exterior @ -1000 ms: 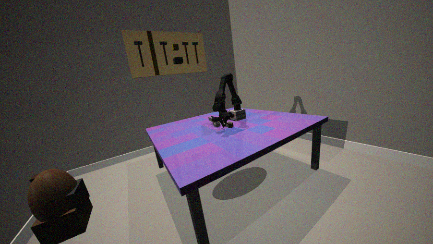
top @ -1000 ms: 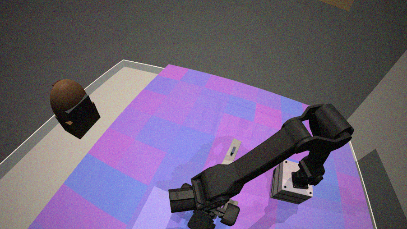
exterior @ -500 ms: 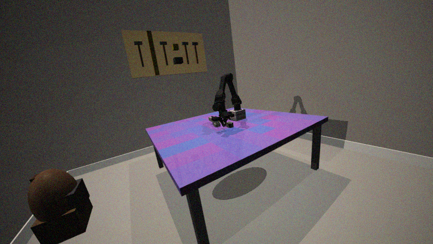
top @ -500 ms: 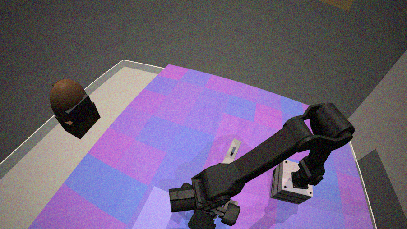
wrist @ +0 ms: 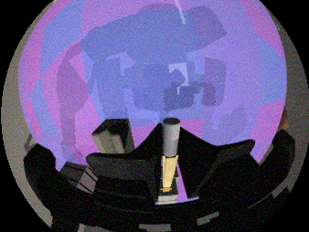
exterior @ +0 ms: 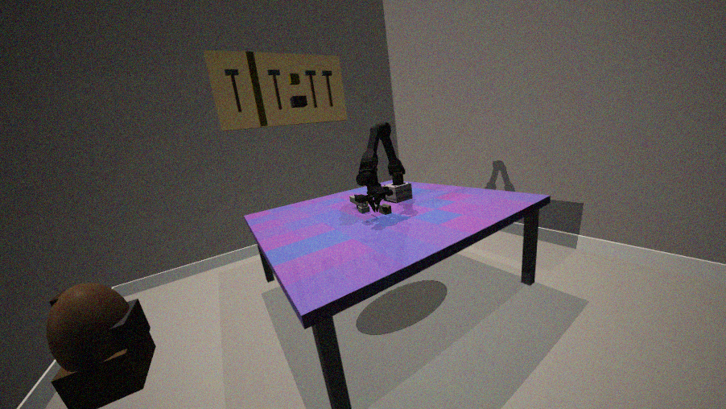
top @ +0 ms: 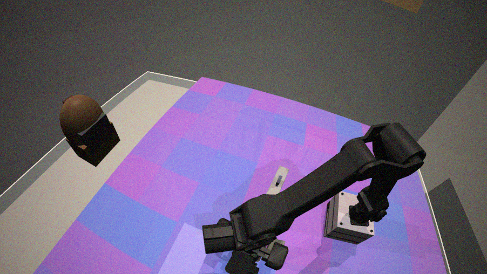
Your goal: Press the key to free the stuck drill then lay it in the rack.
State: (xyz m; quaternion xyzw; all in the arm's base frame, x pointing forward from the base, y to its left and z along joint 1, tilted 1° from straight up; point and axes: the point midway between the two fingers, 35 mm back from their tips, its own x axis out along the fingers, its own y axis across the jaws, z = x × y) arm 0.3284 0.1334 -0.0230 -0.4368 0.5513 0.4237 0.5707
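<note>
Grey at its upper end and yellow below, what I take for the drill [wrist: 171, 139] stands between the dark fingers [top: 259, 257] [exterior: 376, 208] in the wrist view, low and just right of centre in the frame. The fingers are nearly closed, with only a narrow gap left, and they have hold of it. The grey end rises between their tips; the yellow length runs down the frame from there, towards a small pale piece. Whether it touches that piece I cannot tell. The step in hand looks like the drill's removal, with the key press probably done, though no key can be made out to confirm it. If the drill is already free, the next move calls for a firm grip, carrying it to the rack and laying it down. A blocky greenish-grey piece [wrist: 111, 137] lies left of the fingers; a knock against it is a risk.

In the top view the fingers are at the lower edge, partly covered by the arm, and the drill cannot be picked out. A pale strip [top: 282, 170] lies on the counter [top: 211, 152] [exterior: 315, 264] [wrist: 247, 82] above them; it may be the rack.

In the exterior view the fingers point down near the centre, low over the counter, too small to show the drill.
</note>
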